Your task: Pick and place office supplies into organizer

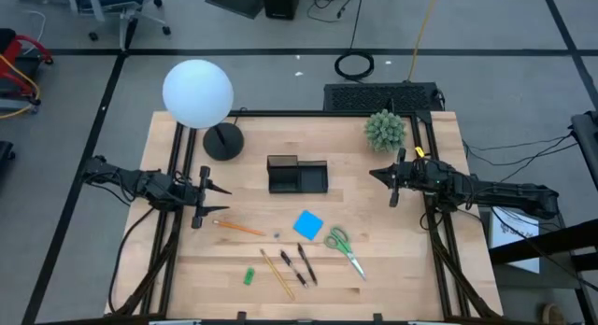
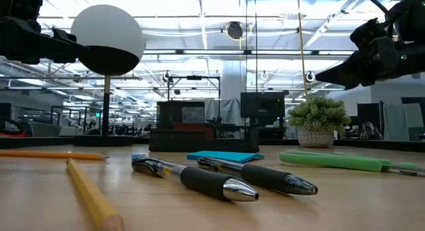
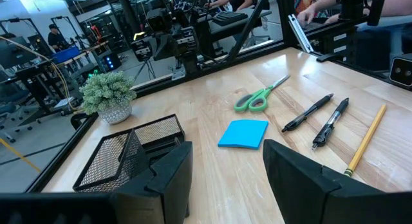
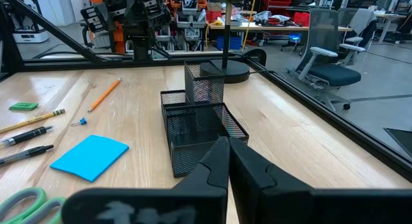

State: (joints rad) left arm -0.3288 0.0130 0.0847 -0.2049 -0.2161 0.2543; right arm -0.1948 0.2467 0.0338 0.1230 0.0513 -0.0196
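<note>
Overhead, we see the organizer (image 1: 297,175) mid-counter, supplies toward the near edge: sticky pad (image 1: 308,224), scissors (image 1: 343,247). Wrist views reveal left claw (image 3: 225,176) spread, right claw (image 4: 228,165) pressed together.

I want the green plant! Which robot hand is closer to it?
Right. The right gripper sits just below the spiky green plant in its pale pot in the high view; the left gripper waits far across the wooden table.

High view looks straight down on the whole table (image 1: 374,278), low view skims level across it – both wrist views face inward, sharing the organizer (image 3: 132,150).
</note>
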